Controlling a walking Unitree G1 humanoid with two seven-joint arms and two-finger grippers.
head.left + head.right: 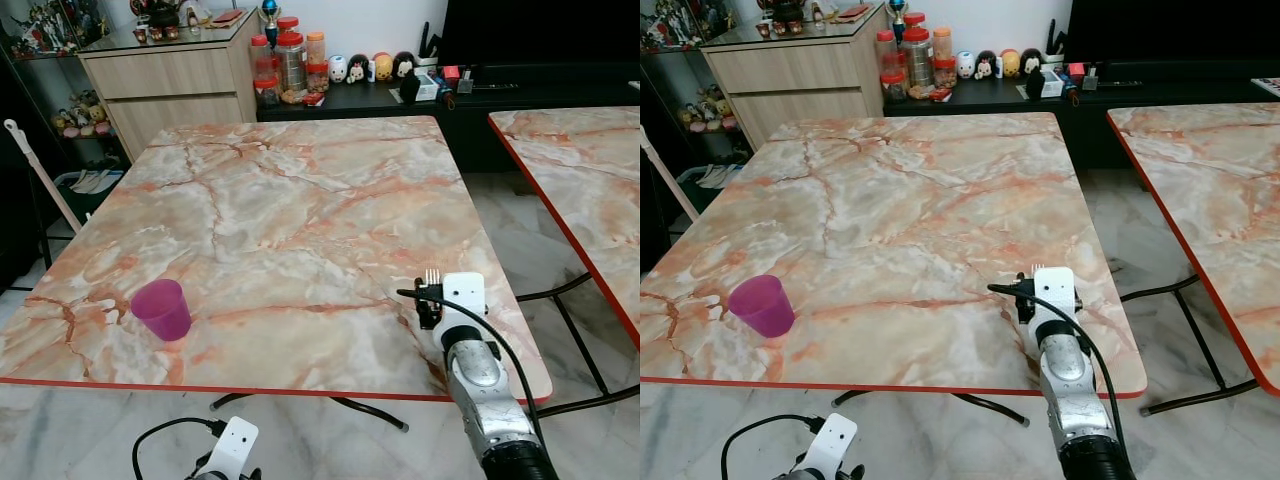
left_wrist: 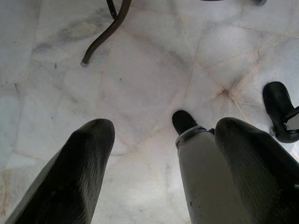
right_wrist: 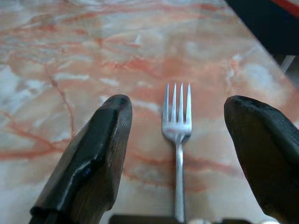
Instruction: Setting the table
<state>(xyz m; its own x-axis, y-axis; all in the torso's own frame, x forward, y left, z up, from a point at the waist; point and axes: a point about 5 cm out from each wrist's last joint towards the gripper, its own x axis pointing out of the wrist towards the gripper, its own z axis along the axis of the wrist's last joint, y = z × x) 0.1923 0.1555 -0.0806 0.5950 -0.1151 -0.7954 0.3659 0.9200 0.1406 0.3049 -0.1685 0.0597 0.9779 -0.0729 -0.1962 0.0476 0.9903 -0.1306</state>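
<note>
Fork [image 3: 178, 140] is lying on the table [image 1: 300, 210] near its right edge; we are hovering the right gripper [image 3: 177, 154] wide open astride it, gripping nothing. Cup [image 1: 162, 309] is standing front-left. Left gripper [image 2: 163, 172], open, is hanging over the floor [image 2: 140, 84].

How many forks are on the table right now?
1. The fork lies on the table near its front right edge, between the right gripper's open fingers.

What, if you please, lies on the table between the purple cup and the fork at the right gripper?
Nothing: the eye views show bare marble table between the purple cup and the fork, which lies between the open right gripper's fingers.
</note>
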